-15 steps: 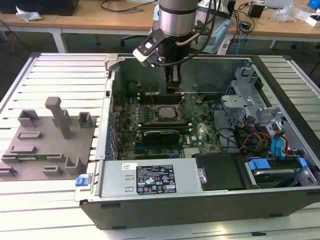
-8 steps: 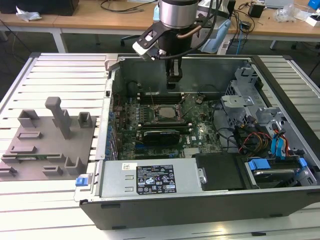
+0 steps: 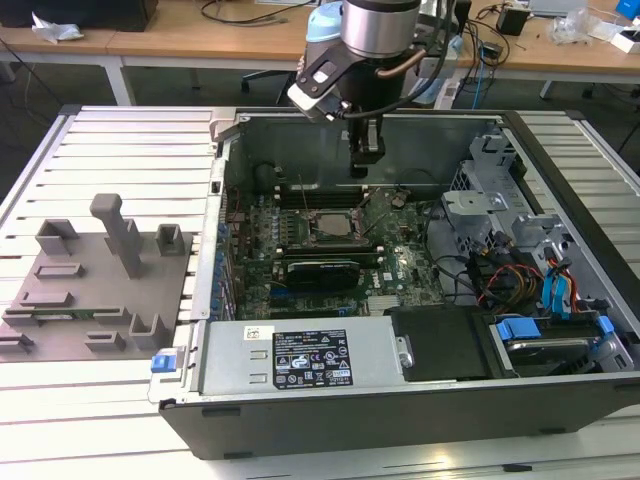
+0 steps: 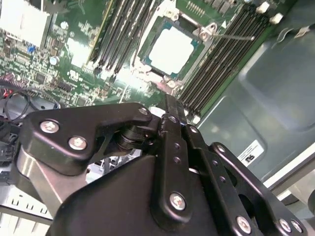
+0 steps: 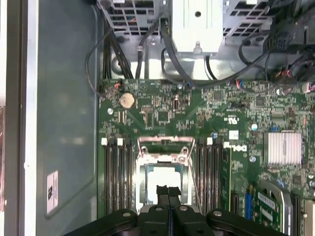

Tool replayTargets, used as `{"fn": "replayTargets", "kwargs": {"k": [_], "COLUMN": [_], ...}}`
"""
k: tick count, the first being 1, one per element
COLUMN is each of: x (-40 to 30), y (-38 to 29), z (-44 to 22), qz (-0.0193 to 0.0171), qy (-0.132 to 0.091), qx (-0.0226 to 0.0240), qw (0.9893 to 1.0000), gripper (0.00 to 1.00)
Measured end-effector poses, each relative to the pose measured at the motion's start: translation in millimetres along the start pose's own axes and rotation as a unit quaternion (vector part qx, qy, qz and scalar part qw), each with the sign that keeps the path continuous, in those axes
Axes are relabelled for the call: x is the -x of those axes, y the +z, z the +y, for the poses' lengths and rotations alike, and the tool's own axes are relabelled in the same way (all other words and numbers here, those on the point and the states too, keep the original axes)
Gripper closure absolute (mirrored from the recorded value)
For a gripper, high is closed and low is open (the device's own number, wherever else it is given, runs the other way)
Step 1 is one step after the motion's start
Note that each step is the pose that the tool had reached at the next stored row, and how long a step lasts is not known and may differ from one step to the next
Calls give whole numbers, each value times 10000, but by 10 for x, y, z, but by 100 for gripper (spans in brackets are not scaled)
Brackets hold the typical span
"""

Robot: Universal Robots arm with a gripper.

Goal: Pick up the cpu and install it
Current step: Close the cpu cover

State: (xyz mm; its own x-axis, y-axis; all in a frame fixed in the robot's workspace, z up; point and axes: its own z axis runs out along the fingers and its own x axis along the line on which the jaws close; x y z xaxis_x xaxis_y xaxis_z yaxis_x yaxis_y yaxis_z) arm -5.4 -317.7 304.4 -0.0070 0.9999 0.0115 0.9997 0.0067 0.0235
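The cpu (image 3: 330, 222), a pale square chip, lies flat in the socket on the green motherboard (image 3: 400, 262) inside the open computer case. In both wrist views its pale top shows (image 4: 172, 49) (image 5: 161, 178) inside the metal socket frame (image 5: 163, 145), between rows of black memory slots. My gripper (image 3: 362, 172) hangs a little above the board, just beyond the socket toward the case's back wall. Its black fingers (image 5: 164, 191) are pressed together with nothing between them, and their tips (image 4: 170, 104) sit apart from the chip.
A long black card (image 3: 322, 270) lies in front of the socket. Drive cages and coloured cables (image 3: 520, 262) stand at the exterior view's right, and the power supply (image 3: 300, 358) runs along the front. A grey fixture with pegs (image 3: 100, 280) sits outside the case at the exterior view's left.
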Motion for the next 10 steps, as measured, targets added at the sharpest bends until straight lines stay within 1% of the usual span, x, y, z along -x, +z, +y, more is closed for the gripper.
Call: {"fn": "replayTargets", "kwargs": {"k": [3,4,8,10], "x": [0,1,1,2], "y": [1,2,5,8], "z": [66,110,205,276], "qz": [0,-1,0,0], "qy": [1,0,1,1], "qx": [-4,-8,-17,-26], "qw": [10000,10000,10000,10000], "gripper": [89,89,89,89]}}
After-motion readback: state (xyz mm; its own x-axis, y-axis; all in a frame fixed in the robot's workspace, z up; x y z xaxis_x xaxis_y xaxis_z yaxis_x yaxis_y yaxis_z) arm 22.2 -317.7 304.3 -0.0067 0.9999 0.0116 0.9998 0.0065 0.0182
